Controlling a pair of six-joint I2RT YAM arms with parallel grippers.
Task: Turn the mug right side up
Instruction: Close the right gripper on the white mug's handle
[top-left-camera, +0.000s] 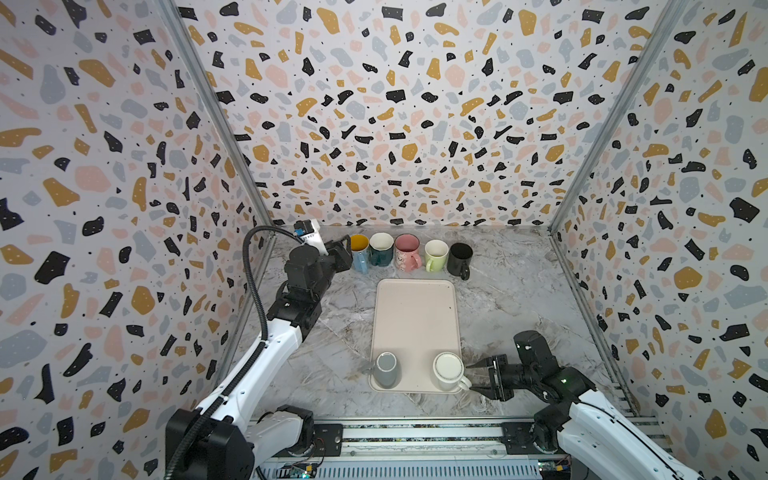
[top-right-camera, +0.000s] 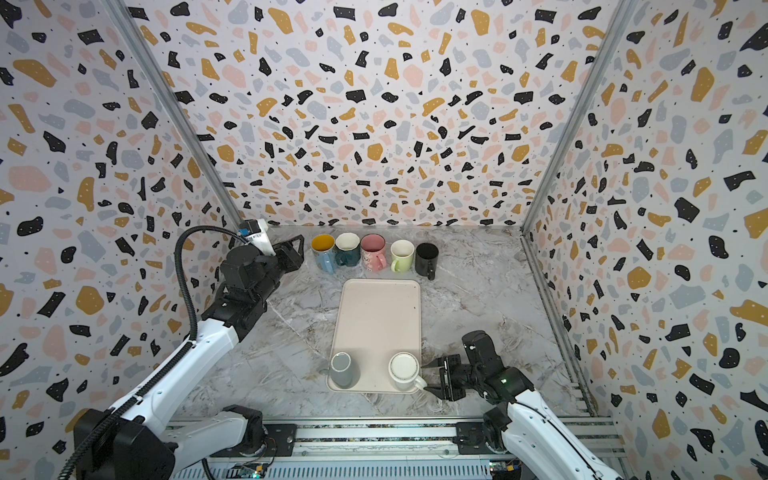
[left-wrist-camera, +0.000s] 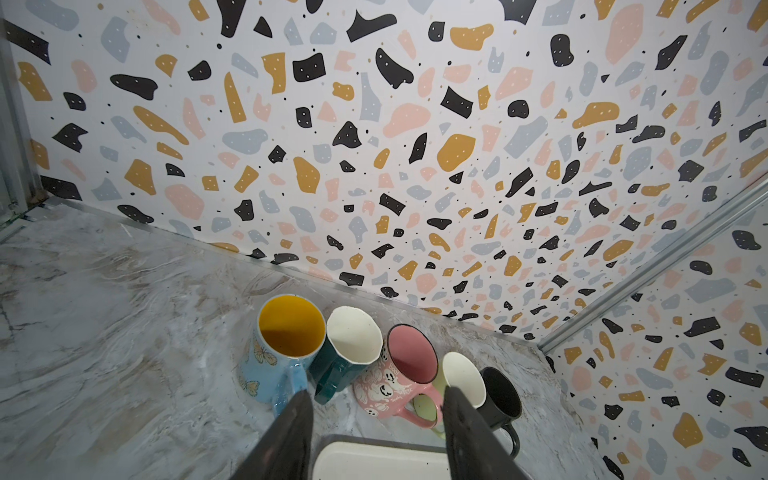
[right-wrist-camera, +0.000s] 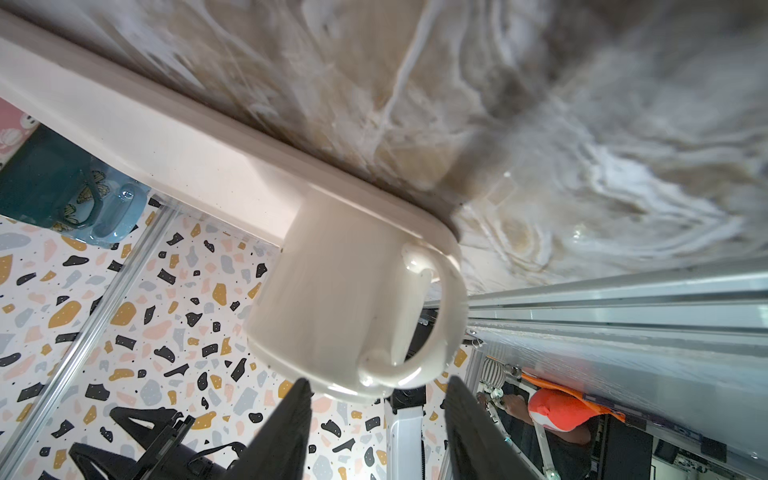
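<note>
A white mug (top-left-camera: 448, 370) (top-right-camera: 404, 368) stands upside down on the near right corner of the beige tray (top-left-camera: 415, 316) (top-right-camera: 378, 316), its handle pointing right and toward the front. My right gripper (top-left-camera: 469, 377) (top-right-camera: 424, 377) is open just right of it, level with the handle. In the right wrist view the mug (right-wrist-camera: 340, 299) fills the middle, and the handle sits just ahead of the open gripper (right-wrist-camera: 378, 382), with nothing between the fingers. A grey mug (top-left-camera: 386, 368) (top-right-camera: 344, 368) stands upside down on the tray's near left corner. My left gripper (top-left-camera: 345, 249) (left-wrist-camera: 378, 392) is open at the back left.
Several upright mugs line the back wall: blue with a yellow inside (top-left-camera: 359, 249) (left-wrist-camera: 286, 345), teal (top-left-camera: 381, 248), pink (top-left-camera: 406, 251), light green (top-left-camera: 436, 254) and black (top-left-camera: 460, 257). The left gripper hangs beside the blue one. Patterned walls close in three sides.
</note>
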